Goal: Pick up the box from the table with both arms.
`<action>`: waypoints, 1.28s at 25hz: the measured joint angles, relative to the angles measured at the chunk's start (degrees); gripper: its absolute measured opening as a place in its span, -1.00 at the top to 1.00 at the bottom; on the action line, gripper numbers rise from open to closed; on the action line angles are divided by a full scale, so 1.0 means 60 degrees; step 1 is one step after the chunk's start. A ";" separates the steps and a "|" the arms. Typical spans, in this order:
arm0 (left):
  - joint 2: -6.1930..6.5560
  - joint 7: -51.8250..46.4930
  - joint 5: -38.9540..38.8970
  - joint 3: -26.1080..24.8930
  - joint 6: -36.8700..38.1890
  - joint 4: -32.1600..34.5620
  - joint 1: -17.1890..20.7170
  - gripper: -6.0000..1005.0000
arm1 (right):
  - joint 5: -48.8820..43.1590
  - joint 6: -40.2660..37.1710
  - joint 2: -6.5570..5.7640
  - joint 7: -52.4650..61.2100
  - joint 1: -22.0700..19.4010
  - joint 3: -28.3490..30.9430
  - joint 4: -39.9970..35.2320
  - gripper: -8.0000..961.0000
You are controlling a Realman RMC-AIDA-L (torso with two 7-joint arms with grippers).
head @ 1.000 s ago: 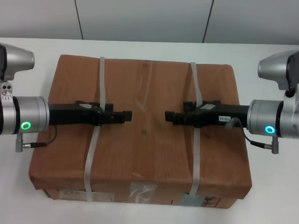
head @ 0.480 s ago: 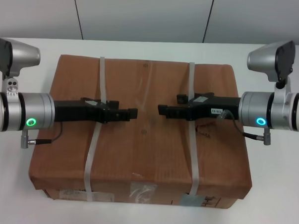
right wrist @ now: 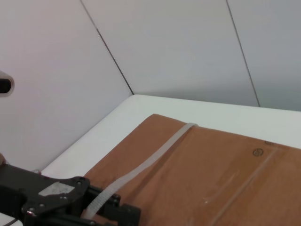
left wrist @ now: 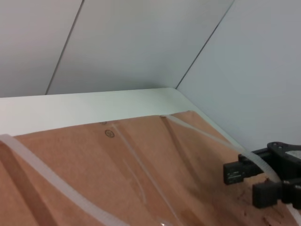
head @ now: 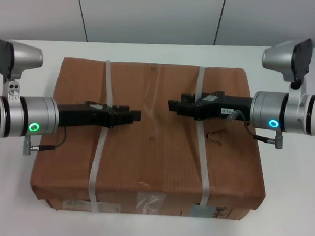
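White table (head: 18,195) spans the head view, extending past the box on every visible side. The box (head: 150,159), a large flat brown cardboard carton, rests on the table, centred before the robot, with its labelled and taped side facing the camera at the near edge. Two pale grey straps cross its top from far edge to near edge: the left strap (head: 100,147) and the right strap (head: 203,156). Both straps are lifted slightly off the cardboard where the grippers meet them.

Left arm (head: 21,123) enters from the left side, horizontal above the box top, its silver wrist showing a green ring light. The left gripper (head: 134,116) reaches inward across the left strap, its tip lying just past that strap toward the box's middle. In the right wrist view the same gripper (right wrist: 124,213) appears with the strap passing over its black body. Its jaws are released.

Right arm (head: 288,119) enters from the right side, also horizontal above the box, ring light lit. The right gripper (head: 173,105) extends across the right strap, its tip just past it toward the middle. In the left wrist view, this gripper (left wrist: 242,183) shows two black fingers standing apart, the strap running between them; the jaws appear released.

The two gripper tips face each other, apart, over the box's centre.
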 joint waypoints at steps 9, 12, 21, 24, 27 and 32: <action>0.0001 0.0077 0.0000 0.0002 0.0005 0.0000 0.0016 0.47 | 0.0399 -0.0043 0.0000 -0.0628 -0.0031 0.0003 0.0160 0.10; 0.0001 0.0089 -0.0002 0.0002 0.0020 0.0001 0.0009 0.69 | 0.0403 -0.0054 -0.0001 -0.0640 -0.0020 -0.0005 0.0160 0.40; 0.0001 0.0348 -0.0024 0.0002 0.0092 0.0088 0.0047 0.78 | 0.0706 -0.0163 -0.0001 -0.1098 -0.0067 -0.0059 0.0209 0.60; 0.0001 0.0427 -0.0024 0.0002 0.0122 0.0088 0.0070 0.79 | 0.0938 -0.0167 -0.0001 -0.1299 -0.0089 -0.0133 0.0280 0.63; 0.0001 0.0467 -0.0024 0.0003 0.0154 0.0088 0.0089 0.79 | 0.1180 -0.0282 -0.0001 -0.1543 -0.0190 -0.0155 0.0294 0.67; 0.0003 0.0858 -0.0297 0.0004 0.0630 0.0061 0.0178 0.80 | 0.1646 -0.0526 0.0000 -0.1987 -0.0407 -0.0149 0.0297 0.75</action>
